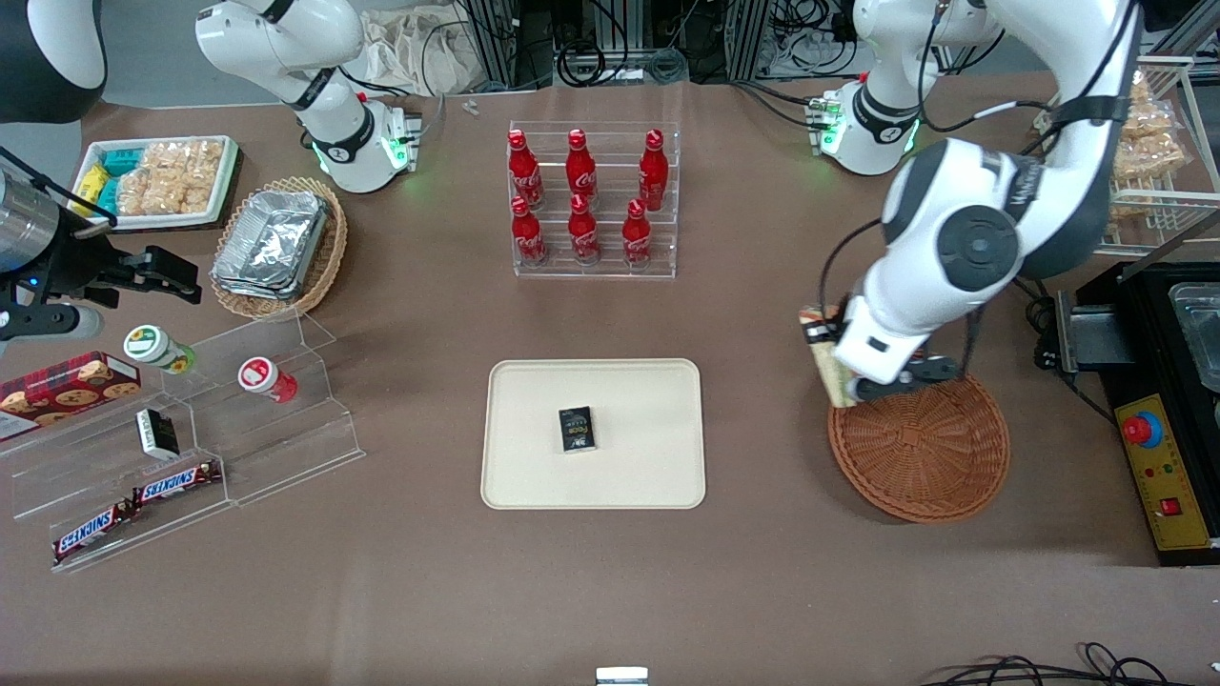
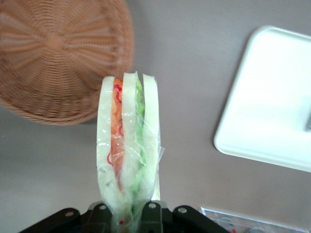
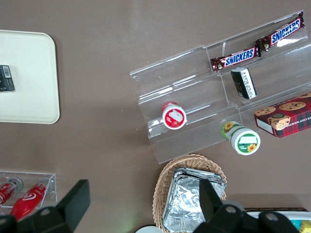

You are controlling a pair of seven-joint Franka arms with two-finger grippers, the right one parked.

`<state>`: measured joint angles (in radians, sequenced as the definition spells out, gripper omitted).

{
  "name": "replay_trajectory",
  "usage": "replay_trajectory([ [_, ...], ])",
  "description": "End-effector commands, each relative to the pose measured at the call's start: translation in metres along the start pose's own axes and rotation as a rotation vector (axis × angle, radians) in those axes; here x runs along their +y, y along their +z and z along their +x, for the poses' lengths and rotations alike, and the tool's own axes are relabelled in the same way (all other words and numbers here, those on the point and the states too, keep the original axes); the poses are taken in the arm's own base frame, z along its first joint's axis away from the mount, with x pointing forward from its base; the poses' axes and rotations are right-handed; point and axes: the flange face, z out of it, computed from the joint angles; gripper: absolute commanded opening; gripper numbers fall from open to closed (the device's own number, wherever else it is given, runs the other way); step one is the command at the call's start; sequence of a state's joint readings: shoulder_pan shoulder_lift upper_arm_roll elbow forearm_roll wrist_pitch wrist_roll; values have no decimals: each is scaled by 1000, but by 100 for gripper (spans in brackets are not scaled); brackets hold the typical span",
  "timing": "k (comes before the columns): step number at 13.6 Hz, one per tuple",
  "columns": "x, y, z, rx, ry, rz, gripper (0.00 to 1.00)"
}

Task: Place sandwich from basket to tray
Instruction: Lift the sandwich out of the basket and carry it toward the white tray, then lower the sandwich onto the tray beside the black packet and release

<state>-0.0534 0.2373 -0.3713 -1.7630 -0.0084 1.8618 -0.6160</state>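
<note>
- Nearest the front camera, on the brown bench (image 1: 610, 591), lie the large flat cream-beige rectangular tray (image 1: 534, 457), carrying a small black packet (image 1: 577, 429), and the round reddish-brown woven wicker basket (image 1: 920, 453) toward the working arm's end.
- You have the left arm's gripper (image 1: 863, 386) hanging over the basket's rim on the tray-facing side, its fingers clamped on the base of the small triangular wedge sandwich (image 2: 129, 145).
- The sandwich is lifted out of the basket, which looks empty. Its long axis runs straight out from the fingers, layers edge-on to the wrist camera.
- It shows white bread slices with orange-red and green filling under clear wrap.
- The tray lies sideways from the fingers, toward the parked arm's end, well apart from the basket; I judge your next move is a carry that way, setting down clear of the packet.
- Farther off stands a clear rack of red cola bottles (image 1: 591, 200).
</note>
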Motion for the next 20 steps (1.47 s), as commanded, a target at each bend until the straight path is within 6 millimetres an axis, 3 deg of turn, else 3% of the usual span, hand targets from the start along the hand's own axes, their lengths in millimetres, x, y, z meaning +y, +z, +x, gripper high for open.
replay_trajectory([
  [1,43,12,2,-16,53,-21,0],
  [2,66,17,-10,19,106,-16,0],
  [3,77,24,-15,41,153,-3,0],
  [4,84,38,-11,43,195,9,0],
  [6,131,65,-21,67,259,-13,0],
  [8,158,101,-20,92,274,-13,0],
  [13,184,165,-16,242,267,27,0],
  [17,188,190,-8,247,266,-23,0],
  [18,188,197,-8,242,264,-29,21],
  [19,186,199,-6,240,259,-30,80],
  [20,185,200,-7,239,262,-22,100],
])
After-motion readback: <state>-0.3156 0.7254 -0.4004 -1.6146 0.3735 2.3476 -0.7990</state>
